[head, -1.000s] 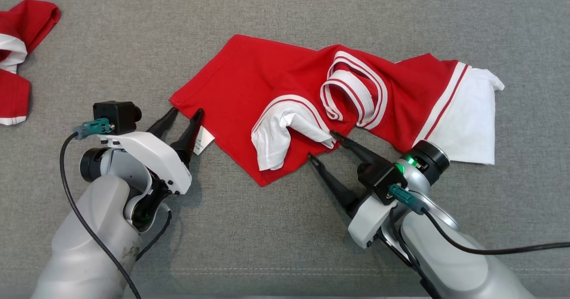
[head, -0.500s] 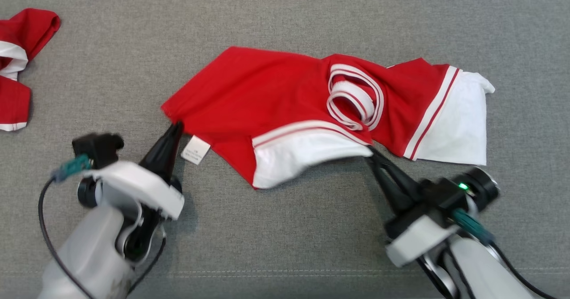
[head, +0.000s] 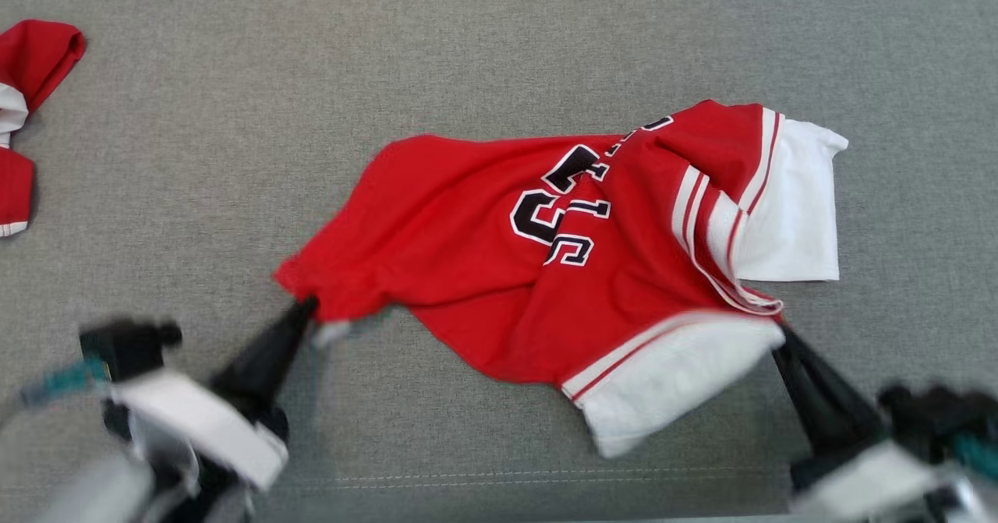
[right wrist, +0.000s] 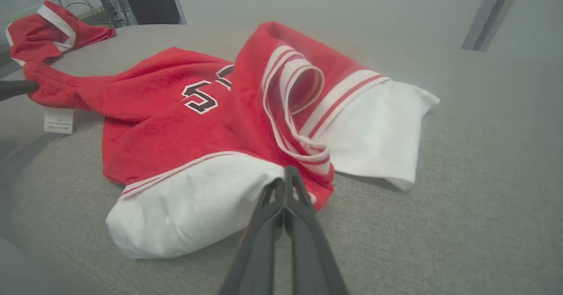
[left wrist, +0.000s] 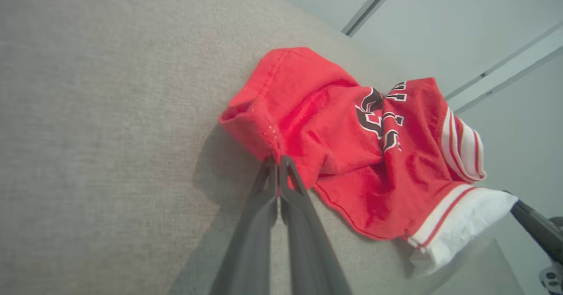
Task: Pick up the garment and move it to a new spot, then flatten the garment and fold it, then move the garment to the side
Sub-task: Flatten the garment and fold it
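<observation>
Grey fabric (head: 195, 141) covers the whole surface. At the upper left edge lies a second red garment (head: 27, 63), well apart from the rest. At lower left, the left gripper (head: 304, 310) is pinched tight on the red hem corner of the jersey (head: 468, 250), and its blurred arm slants up from the bottom-left corner. The jersey sprawls crumpled across the middle of the frame, number side up. At lower right, the right gripper (head: 780, 337) is clamped on the near white sleeve, and its arm reaches in from the bottom-right corner.
</observation>
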Controlling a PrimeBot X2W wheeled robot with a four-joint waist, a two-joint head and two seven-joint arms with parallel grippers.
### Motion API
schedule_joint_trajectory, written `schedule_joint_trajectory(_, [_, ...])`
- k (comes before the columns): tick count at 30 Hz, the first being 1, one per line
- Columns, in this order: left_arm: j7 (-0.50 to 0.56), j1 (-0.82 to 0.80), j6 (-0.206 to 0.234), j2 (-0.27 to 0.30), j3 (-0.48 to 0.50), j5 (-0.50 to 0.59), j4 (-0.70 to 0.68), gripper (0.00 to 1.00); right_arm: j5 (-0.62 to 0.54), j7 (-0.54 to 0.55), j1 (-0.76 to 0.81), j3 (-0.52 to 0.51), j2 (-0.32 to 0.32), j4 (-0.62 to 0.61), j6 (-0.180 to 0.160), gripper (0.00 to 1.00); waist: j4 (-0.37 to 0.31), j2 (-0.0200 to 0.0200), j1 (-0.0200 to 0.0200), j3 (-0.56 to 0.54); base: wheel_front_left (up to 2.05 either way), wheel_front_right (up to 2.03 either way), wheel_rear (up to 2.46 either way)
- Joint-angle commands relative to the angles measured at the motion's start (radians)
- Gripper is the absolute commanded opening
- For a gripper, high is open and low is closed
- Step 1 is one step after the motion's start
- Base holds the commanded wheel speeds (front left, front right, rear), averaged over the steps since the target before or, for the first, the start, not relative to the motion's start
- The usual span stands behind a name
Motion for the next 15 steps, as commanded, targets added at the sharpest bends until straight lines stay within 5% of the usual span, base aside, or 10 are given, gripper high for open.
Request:
schedule_joint_trajectory(1, [0.047,-0.121,-0.018,0.056,0.05,-0.017,-0.023,0.0,0.045,0.045,-0.132,0.047,-0.045,-0.022,0.004,0.0,-0.008,-0.0001,0.0,-0.001,0.0,0.0,0.0])
schedule_joint_trajectory(4, [0.234,-0.389,-0.05,0.096,0.065,-0.088,0.087,0.0,0.159,0.181,-0.543,0.213,-0.124,0.07,0.004,0.0,-0.044,-0.0001,0.0,-0.009,0.0,0.0,0.0])
schedule_joint_trajectory(7, [0.34,-0.72,-0.038,0.087,0.102,-0.106,0.293,0.0,0.19,0.228,-1.02,0.351,-0.143,0.277,0.004,0.0,-0.077,-0.0001,0.0,-0.043,0.0,0.0,0.0])
schedule_joint_trajectory(11, [0.277,-1.105,-0.03,0.08,0.125,0.009,0.488,0.0,0.125,0.116,-1.491,0.298,-0.082,0.588,0.004,0.0,-0.107,-0.0001,0.0,-0.058,0.0,0.0,0.0])
schedule_joint_trajectory(15, [0.189,-1.289,-0.068,0.053,0.112,0.067,0.558,0.0,0.066,0.028,-1.672,0.285,-0.076,0.731,0.004,0.0,-0.095,-0.0001,0.0,-0.04,0.0,0.0,0.0])
